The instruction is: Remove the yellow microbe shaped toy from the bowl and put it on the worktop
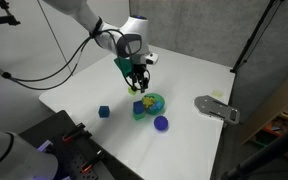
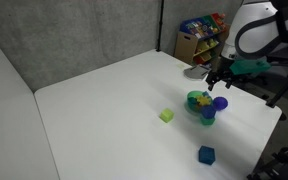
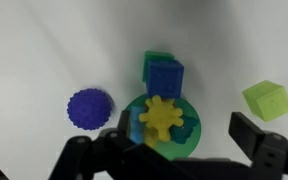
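The end effector (image 1: 137,85) hovers above the bowl (image 1: 154,103) with its fingers spread wide and nothing between them. In the wrist view the dark fingers (image 3: 259,138) stand on either side of the bowl. The yellow microbe shaped toy (image 3: 162,116) lies inside the bowl, near its middle, and the bowl stands on the white counter (image 1: 189,85). The main hazard, as I judge it, is crowding. A blue cube (image 3: 165,75) with a green block (image 3: 152,60) against it sits close to the bowl's rim, though I cannot tell whether one rests on the other. A purple ball (image 3: 89,108) lies just beside the bowl on another side, and a yellow-green cube (image 3: 267,100) is near on the opposite side. With the fingers this far apart, a straight descent could land one fingertip on the rim or on the ball instead of inside the bowl. That would tip or slide the light bowl, roll the ball off, or knock the blue cube. The toy is small and lumpy, with knobs round its edge, so the pads may catch only two knobs, and it could twist or pop out as they shut. The bowl's wall could also keep the fingertips too high, giving a weak pinch on the toy's top. If the wall is caught along with the toy, the bowl would lift too. A loose grip could drop the toy onto its neighbours rather than onto bare counter.
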Controlling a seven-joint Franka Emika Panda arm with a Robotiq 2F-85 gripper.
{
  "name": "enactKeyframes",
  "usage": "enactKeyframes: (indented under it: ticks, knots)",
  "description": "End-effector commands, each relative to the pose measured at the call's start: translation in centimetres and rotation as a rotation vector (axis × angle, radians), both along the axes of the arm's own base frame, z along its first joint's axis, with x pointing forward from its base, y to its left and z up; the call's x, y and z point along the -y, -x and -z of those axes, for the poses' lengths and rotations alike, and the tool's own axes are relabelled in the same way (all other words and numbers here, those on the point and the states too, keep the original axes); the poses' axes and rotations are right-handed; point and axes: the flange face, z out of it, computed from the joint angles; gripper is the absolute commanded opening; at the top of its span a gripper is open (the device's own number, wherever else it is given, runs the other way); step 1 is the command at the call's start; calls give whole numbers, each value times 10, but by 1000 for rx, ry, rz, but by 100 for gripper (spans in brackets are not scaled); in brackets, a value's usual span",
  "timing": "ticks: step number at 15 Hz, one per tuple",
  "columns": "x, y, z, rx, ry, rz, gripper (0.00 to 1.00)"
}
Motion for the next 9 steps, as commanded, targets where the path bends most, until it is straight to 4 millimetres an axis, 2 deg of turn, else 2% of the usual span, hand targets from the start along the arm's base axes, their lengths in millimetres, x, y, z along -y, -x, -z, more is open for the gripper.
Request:
enactKeyframes:
  ticks: [1, 9]
  knots:
    - [10, -22, 18, 21, 20, 37, 100]
    - [20, -46, 71, 8, 57, 76, 100]
